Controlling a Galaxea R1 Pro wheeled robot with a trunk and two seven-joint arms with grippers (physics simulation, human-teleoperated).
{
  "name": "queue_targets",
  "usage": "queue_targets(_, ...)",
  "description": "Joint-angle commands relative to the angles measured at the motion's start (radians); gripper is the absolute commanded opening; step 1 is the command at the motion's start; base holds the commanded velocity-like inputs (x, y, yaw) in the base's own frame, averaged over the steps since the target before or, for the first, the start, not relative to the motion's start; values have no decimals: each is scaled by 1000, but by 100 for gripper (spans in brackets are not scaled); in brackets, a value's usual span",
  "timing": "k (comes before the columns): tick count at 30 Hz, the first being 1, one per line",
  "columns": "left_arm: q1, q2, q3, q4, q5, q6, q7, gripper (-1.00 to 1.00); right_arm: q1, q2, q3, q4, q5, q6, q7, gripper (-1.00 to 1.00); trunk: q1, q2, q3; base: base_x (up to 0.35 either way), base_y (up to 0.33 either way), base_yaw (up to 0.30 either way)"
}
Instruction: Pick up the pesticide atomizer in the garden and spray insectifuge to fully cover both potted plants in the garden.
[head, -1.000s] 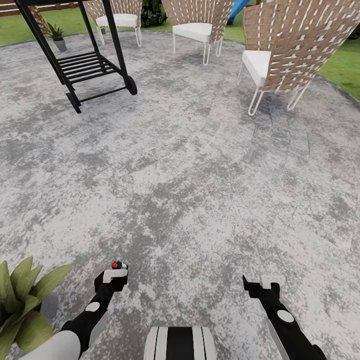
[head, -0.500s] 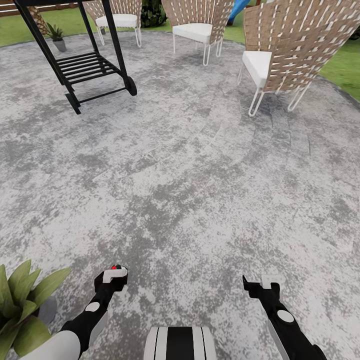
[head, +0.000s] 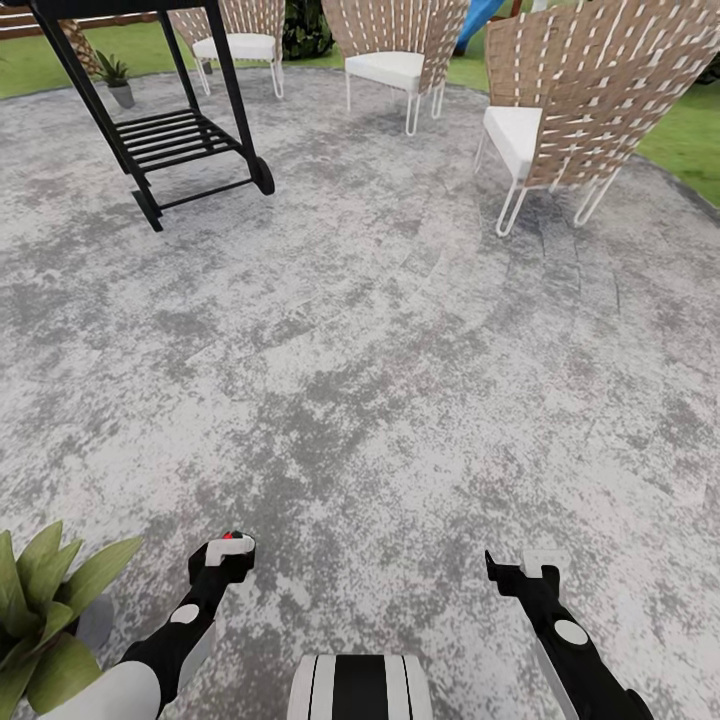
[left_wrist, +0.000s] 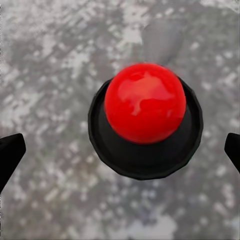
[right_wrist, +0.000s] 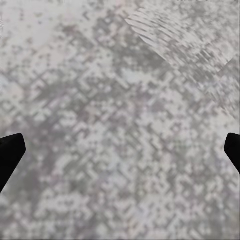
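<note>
Just beside left end effector (head: 229, 549) (outboard): potted plant (head: 45, 610).

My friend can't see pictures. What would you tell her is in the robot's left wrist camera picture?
A shiny red ball-shaped top on a round black cap sits between the left gripper's two black fingertips, seen from above. Under it is blotchy grey stone patio.

No readable text or labels
</note>
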Motion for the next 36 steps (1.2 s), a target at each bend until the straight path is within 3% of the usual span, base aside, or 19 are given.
queue_targets(1,-1,-1,3,1,-5,-4,2,100,0,0,-1,1,6,-3,0,100,0,0,1,0,0,0)
queue_targets(36,0,-2,2,1,-6,-4,-5,100,0,0,-1,1,7,-3,0,100,0,0,22,0,0,-10)
